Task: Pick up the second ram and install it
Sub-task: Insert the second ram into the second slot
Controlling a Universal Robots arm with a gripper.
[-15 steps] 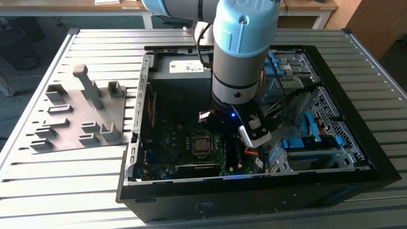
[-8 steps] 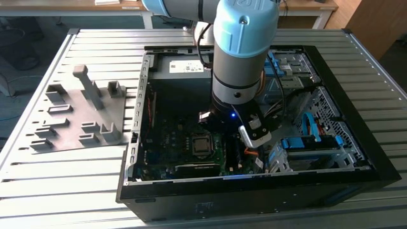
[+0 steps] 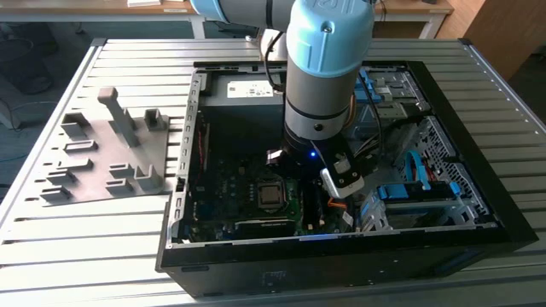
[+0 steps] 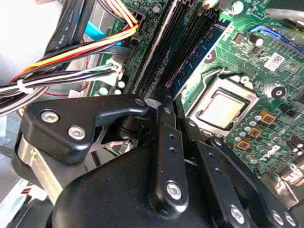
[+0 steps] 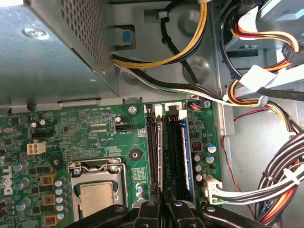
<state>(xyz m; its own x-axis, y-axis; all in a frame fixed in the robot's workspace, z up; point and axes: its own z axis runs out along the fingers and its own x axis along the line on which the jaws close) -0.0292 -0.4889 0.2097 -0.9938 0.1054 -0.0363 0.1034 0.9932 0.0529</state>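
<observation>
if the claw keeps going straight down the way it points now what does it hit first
Most likely the memory slots on the motherboard. In both wrist views the claw points at these long black slots beside the processor socket. A blue ram stick stands in a neighbouring slot. Depth is unclear, so contact cannot be judged.

Open black computer case (image 3: 486,211) lying flat on slatted metal table (image 3: 128,256), across the table's middle and right in the exterior view. Green motherboard (image 3: 224,198) exposed inside, with square processor socket (image 3: 270,195) near the case's front wall. Robot arm (image 3: 328,70), light blue and grey, reaching down into the case; wrist and gripper (image 3: 328,192) low over the board, just beside the socket. Grey slotted tray (image 3: 107,157) resting on the table near its left edge, apart from the case. Blue drive brackets (image 3: 408,192) at the case's right side.
</observation>
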